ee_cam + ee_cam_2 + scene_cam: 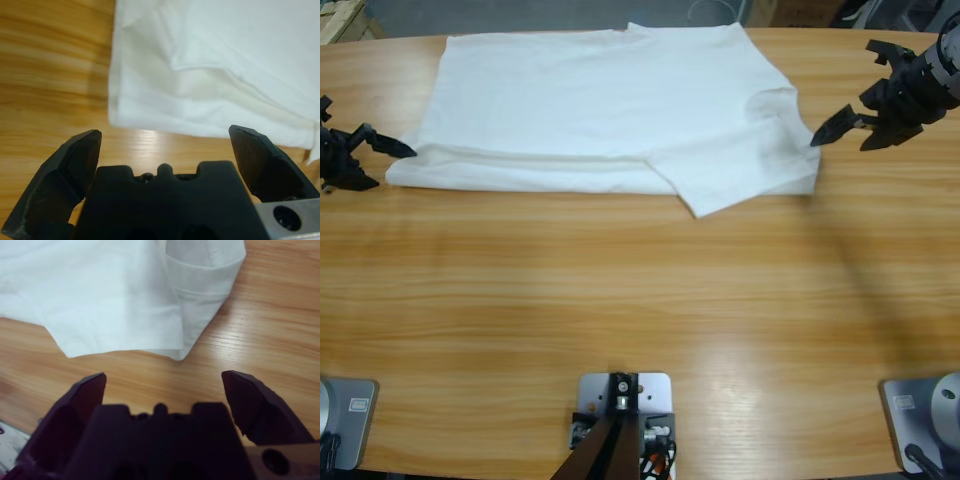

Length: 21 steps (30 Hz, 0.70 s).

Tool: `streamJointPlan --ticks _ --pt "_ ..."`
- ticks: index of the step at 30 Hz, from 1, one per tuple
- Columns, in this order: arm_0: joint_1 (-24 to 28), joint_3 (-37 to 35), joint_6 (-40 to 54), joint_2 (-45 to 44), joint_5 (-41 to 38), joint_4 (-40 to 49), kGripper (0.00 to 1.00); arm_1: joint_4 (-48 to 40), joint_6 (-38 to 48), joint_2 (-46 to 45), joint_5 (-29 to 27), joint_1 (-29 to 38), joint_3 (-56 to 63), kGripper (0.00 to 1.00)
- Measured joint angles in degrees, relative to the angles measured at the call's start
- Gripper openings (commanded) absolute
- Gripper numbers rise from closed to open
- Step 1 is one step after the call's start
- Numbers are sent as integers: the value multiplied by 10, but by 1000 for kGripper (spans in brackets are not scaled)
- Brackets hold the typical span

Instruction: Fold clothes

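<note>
Black jaws of the left gripper (165,145) stand spread wide with nothing between them, and just past their tips lies the folded corner of the white T-shirt (210,65), layered edges stacked one over another on the wooden table (45,65). Likewise the right gripper (162,385) has its jaws spread and bare, facing a sleeve hem and a pointed fold of the cloth a short way off, not touching. From above, the T-shirt (610,110) lies flat and partly folded along the far side of the table (640,300), its far edge near the table's rim, one flap jutting toward the camera at the right. No chest text or neck opening can be made out. The left gripper (390,145) comes in low from the left edge, tips just beside the shirt's corner; the right gripper (835,125) reaches in from the upper right, its arm cut off by the frame, tips near the sleeve.
</note>
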Motion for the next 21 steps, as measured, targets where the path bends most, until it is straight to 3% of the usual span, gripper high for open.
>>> streamJointPlan --ticks 5,21 --pt "31 55 -25 0 0 -61 1000 0 0 -1 0 0 3 941" --pt "34 61 -42 43 -70 -130 1000 0 1 -15 1 0 9 941"
